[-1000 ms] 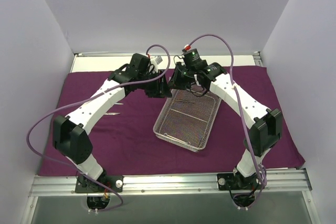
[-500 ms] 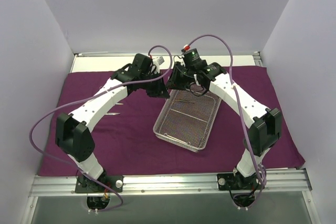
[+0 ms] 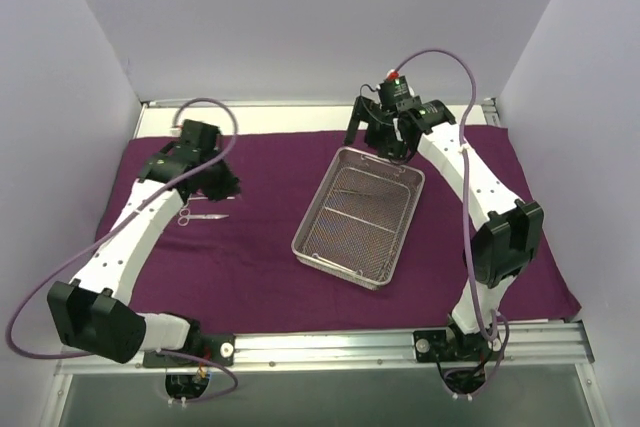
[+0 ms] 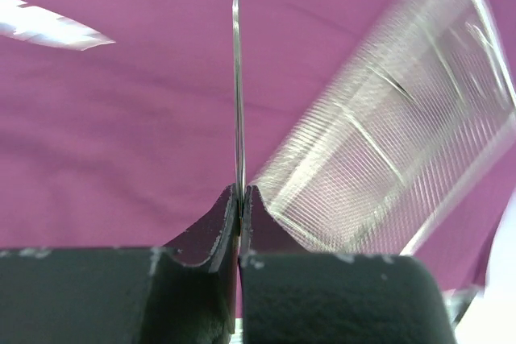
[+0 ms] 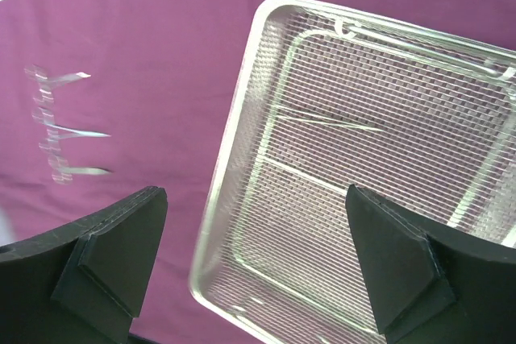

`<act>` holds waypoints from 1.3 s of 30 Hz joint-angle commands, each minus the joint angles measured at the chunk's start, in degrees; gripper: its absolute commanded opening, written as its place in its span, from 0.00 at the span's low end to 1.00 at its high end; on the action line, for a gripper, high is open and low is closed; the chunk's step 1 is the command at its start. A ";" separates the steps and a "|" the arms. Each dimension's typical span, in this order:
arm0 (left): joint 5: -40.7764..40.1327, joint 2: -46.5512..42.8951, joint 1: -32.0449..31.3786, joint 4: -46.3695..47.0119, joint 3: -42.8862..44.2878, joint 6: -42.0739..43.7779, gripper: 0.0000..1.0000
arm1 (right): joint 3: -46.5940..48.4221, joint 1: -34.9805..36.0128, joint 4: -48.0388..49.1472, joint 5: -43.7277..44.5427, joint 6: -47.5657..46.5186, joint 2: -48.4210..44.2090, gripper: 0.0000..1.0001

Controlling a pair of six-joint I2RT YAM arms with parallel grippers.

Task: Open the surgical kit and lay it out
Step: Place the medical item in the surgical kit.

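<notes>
The dark purple cloth wrap point(image 3: 260, 257) lies spread flat over the table. On it stands the silver wire-mesh tray point(image 3: 340, 272), set at an angle, with one thin instrument point(image 3: 362, 188) inside. My left gripper point(image 3: 213, 185) is over the cloth's left part, shut on a thin silver instrument point(image 4: 238, 94) that sticks straight out from its fingertips point(image 4: 250, 199). A scissor-like instrument point(image 3: 195, 217) lies on the cloth just below it. My right gripper point(image 3: 380, 142) hangs open and holds nothing, above the tray's point(image 5: 229, 141) far end, where the instrument point(image 5: 330, 122) lies.
Three more instruments point(image 5: 64, 130) lie in a row on the cloth left of the tray. White walls close in the left, back and right sides. A bare white strip point(image 3: 240, 117) runs behind the cloth, and a metal rail point(image 3: 320, 347) carries the arm bases along the near edge.
My left arm has swung left, away from the tray, now shut on an instrument. My right gripper has opened wide and drawn back to the tray's far end.
</notes>
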 commanded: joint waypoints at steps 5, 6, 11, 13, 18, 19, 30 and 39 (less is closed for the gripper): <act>-8.19 -8.20 14.25 -13.54 -11.56 -11.03 0.02 | 2.03 3.61 -8.62 5.33 -9.32 0.41 1.00; -9.50 -8.03 15.14 -14.16 -12.35 -11.99 0.02 | 2.03 3.70 -8.89 5.33 -9.94 0.50 1.00; -11.62 -3.46 18.13 -17.41 -12.62 -16.48 0.02 | 1.24 3.70 -9.25 5.42 -11.87 0.41 1.00; -11.88 -1.18 18.48 -17.15 -12.71 -18.76 0.02 | 0.80 3.70 -9.07 5.07 -12.67 0.50 1.00; -9.07 3.39 20.86 -12.93 -12.10 -20.09 0.02 | 0.80 3.61 -9.16 4.28 -14.16 1.38 1.00; -10.29 5.66 21.03 -12.76 -9.31 -19.22 0.02 | 0.63 3.52 -9.16 4.45 -14.77 1.47 1.00; -7.15 18.69 21.56 -12.33 2.06 -25.52 0.02 | 0.36 3.26 -8.72 3.93 -15.39 1.82 1.00; -2.92 11.93 21.47 -5.99 -10.42 -36.95 0.02 | -0.25 2.82 -8.63 3.84 -15.74 2.08 1.00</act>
